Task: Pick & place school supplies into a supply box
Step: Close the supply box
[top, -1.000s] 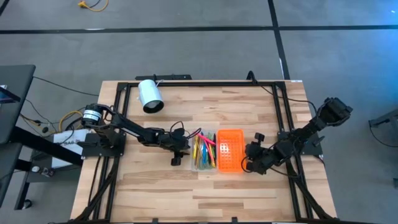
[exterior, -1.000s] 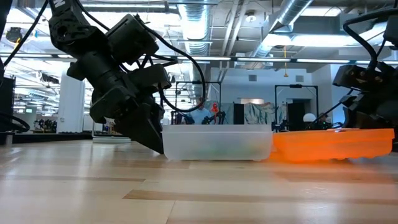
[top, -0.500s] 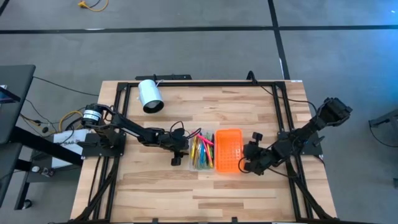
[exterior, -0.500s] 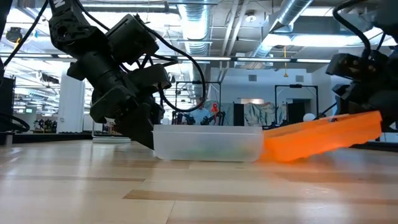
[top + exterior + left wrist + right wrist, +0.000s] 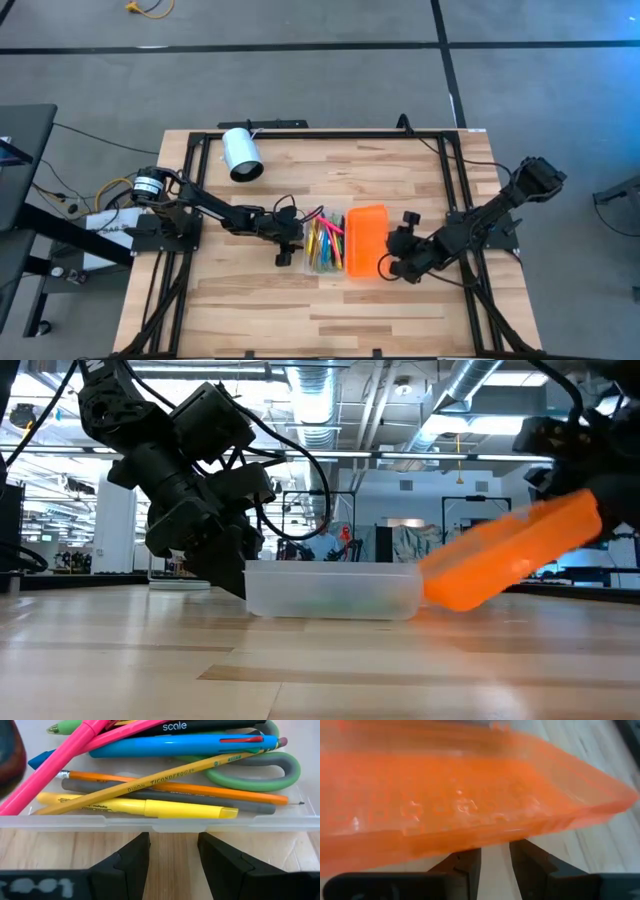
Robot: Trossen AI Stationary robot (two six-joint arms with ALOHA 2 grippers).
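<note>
Lid: orange, tilted up beside the clear base (image 5: 335, 589).
Supplies: pens, pencils (image 5: 150, 782) and green scissors (image 5: 260, 767) lay in the base, mid-desk (image 5: 250, 310).
Left tool (image 5: 172, 852): spread, low beside the base's outer wall.
Right tool (image 5: 495, 856): closed on the tilted lid's raised edge.

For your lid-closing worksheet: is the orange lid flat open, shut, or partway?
Partway: the orange lid slants up from the clear base's edge, its far end raised.
</note>
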